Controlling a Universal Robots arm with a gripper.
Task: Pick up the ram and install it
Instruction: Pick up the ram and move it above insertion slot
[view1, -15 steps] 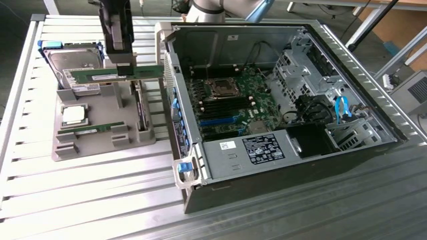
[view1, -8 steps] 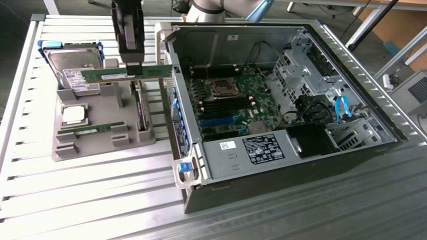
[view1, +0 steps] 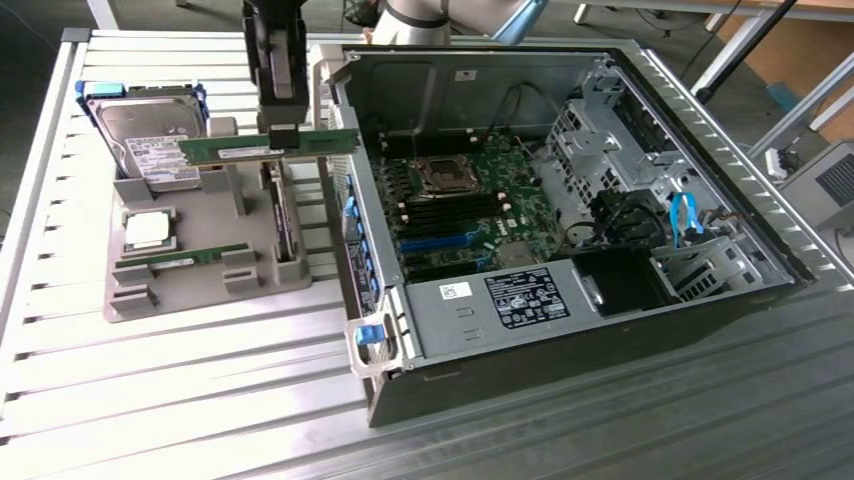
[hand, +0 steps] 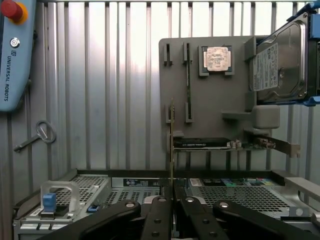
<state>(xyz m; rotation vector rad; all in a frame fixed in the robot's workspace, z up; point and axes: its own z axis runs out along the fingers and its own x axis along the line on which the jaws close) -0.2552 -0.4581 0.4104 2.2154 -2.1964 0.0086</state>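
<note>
A table of pale metal slats (view1: 174, 400) carries everything in the exterior view. The pincer (view1: 284, 132) hangs above a gray tray (view1: 200, 295), pressed together on the ram stick (view1: 234, 150). The stick is held level in the air, clear of the tray, and juts out on both sides of the fingers. Below the pincer, towards the exterior view's left, a hard drive (view1: 150, 135) leans in the tray. Further down lie a processor chip (view1: 147, 230) and a second green stick (view1: 180, 260) seated in a slot. Almost straight under the pincer an expansion card (view1: 283, 225) stands on edge. On the exterior view's right of the pincer is an open computer case (view1: 747, 290) with its main board (view1: 461, 200) showing. One end of the held stick comes close to the case's side wall.

In the wrist view the same slats run away behind the scene. The two dark fingers (hand: 160, 215) of the pincer (hand: 173, 197) pinch the ram stick (hand: 172, 150), seen edge-on as a thin line. Beyond the pincer sits the gray tray (hand: 210, 110) with the processor chip (hand: 216, 58), the hard drive (hand: 280, 62), the second green stick (hand: 188, 80) and the expansion card (hand: 210, 143). Closest to the pincer is the edge of the computer case (hand: 90, 187), bearing a blue latch (hand: 48, 200). Well off to one side lie a key (hand: 37, 137) and a blue control pendant (hand: 12, 65) with a red button (hand: 12, 10).
</note>
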